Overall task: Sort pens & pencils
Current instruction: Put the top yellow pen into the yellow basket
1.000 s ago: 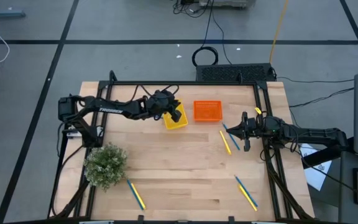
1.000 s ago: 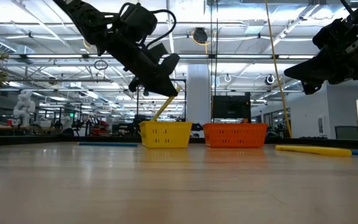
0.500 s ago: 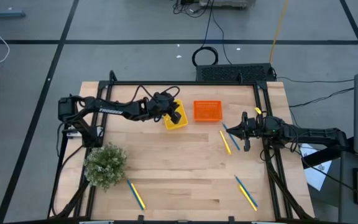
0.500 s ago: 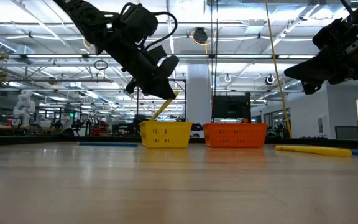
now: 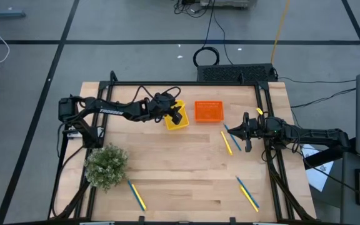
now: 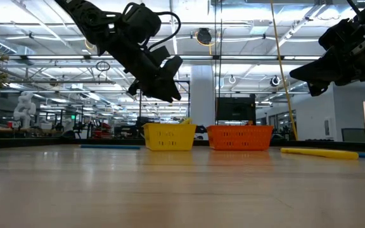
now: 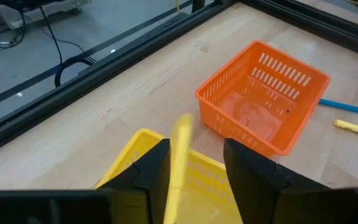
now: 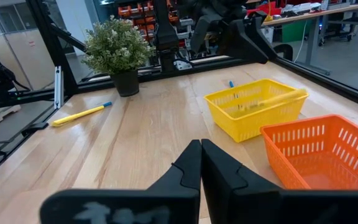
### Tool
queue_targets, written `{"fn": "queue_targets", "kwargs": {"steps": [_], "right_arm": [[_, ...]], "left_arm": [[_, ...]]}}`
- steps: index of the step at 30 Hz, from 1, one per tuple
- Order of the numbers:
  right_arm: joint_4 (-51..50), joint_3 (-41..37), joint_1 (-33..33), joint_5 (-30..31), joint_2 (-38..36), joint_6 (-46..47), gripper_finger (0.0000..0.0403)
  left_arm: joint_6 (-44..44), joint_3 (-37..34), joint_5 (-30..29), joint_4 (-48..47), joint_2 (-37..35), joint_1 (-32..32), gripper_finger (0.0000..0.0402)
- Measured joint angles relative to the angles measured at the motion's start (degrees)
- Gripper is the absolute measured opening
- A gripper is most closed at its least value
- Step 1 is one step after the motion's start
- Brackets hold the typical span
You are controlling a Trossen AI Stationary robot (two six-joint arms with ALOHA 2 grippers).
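My left gripper (image 7: 194,165) hangs open over the yellow basket (image 5: 177,119), clear of it in the low view (image 6: 163,95). A yellow pencil (image 8: 283,98) lies slanted in that basket, one end up on its rim; in the left wrist view it shows blurred between the parted fingers (image 7: 180,149). The orange basket (image 5: 208,111) stands just to the right. My right gripper (image 5: 247,132) hovers shut over the table's right side, beside a pencil (image 5: 226,142) and a blue pen (image 5: 233,134) lying flat.
A potted plant (image 5: 106,165) stands near the left front. A pen-and-pencil pair (image 5: 136,195) lies flat near the front edge beside it, and another pair (image 5: 249,194) at the front right. A black frame rail (image 5: 186,84) runs along the far edge.
My left gripper has opened and let go of the yellow pencil, staying over the yellow basket. The pencil, which slanted from the fingers down into the basket, has dropped and now lies in the basket with one end on the rim.
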Motion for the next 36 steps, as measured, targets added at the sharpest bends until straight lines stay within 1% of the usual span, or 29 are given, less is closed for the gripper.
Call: {"fn": "queue_targets", "kwargs": {"steps": [4, 7, 9, 11, 14, 19, 21, 24, 28, 33, 36], "right_arm": [[0.00, 0.00, 0.00, 0.00, 0.00, 0.01, 0.0000], [0.00, 0.00, 0.01, 0.02, 0.00, 0.01, 0.0000], [0.00, 0.00, 0.02, 0.02, 0.00, 0.02, 0.0000], [0.00, -0.01, 0.00, 0.00, -0.02, 0.01, 0.0000], [0.00, -0.02, 0.01, 0.02, -0.01, 0.00, 0.0000], [0.00, 0.00, 0.02, 0.00, 0.00, 0.02, 0.0000], [0.00, 0.00, 0.00, 0.00, -0.02, 0.00, 0.0000], [0.00, 0.00, 0.00, 0.02, -0.02, 0.01, 0.0000], [0.00, -0.01, 0.01, 0.00, -0.02, 0.01, 0.0000], [0.00, -0.02, 0.00, 0.02, 0.00, 0.00, 0.0000], [0.00, 0.00, 0.00, 0.00, -0.02, 0.02, 0.0000]], "left_arm": [[1.07, 0.00, 0.07, -0.39, -0.03, 0.12, 0.0157], [2.33, -0.13, 1.19, -1.27, -2.73, 0.93, 0.0158], [3.25, -0.11, 3.07, -0.70, -6.00, 1.60, 0.0158], [4.34, -0.11, 4.31, -2.16, -10.15, 2.08, 0.0158], [6.48, -0.11, 4.69, -4.09, -17.14, 1.50, 0.0158], [11.16, -0.33, 4.70, -7.52, -27.68, -2.16, 0.0159], [12.67, -1.95, 4.68, -7.23, -31.35, -4.30, 0.0159], [14.00, -7.06, 4.65, -3.71, -36.54, -7.51, 0.0159], [14.04, -17.22, 4.65, 4.79, -43.38, -10.31, 0.0159], [12.61, -30.36, 4.63, 14.35, -50.41, -11.26, 0.0159], [11.85, -36.66, 4.65, 19.54, -53.21, -11.28, 0.0159]]}}
